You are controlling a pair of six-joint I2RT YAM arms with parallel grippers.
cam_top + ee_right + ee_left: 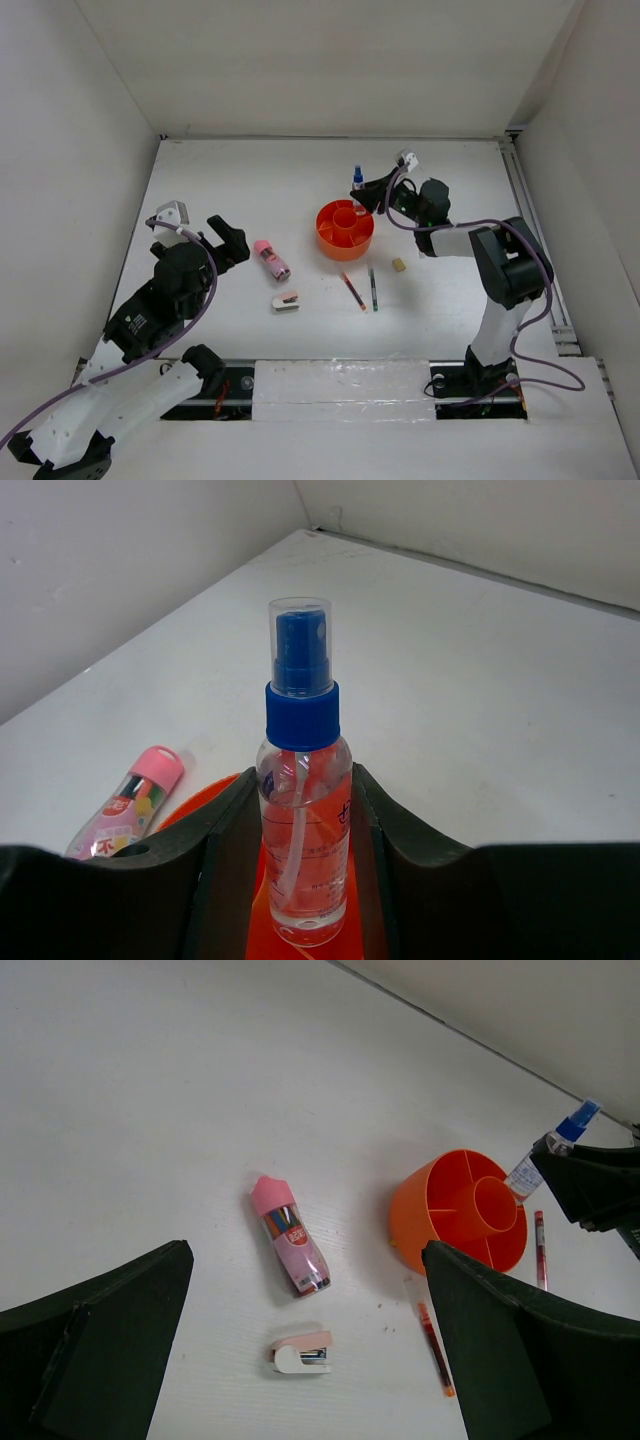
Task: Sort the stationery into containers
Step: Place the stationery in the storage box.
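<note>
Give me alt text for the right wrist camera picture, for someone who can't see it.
The right gripper holds a clear spray bottle with a blue cap upright between its dark fingers, with an orange tub showing beneath. A pink-capped tube lies on the white table at lower left.

The white table is flat and plain. A round orange tub sits on it, a bit past the middle. The tub has a small round cup in its middle and walls that split the ring around it.

From the tub, seen from above:
- At 8 o'clock lies the pink-capped tube on its side, with its cap pointing to 11 o'clock.
- At 7 o'clock, farther off, sits the little white-and-pink stapler.
- At 6 o'clock lies the thin red pen, slanted.
- At 5 o'clock, just beside it but not touching, lies the thin dark pen, running from 12 to 6.
- At 4 o'clock sits the tiny tan eraser.
</note>
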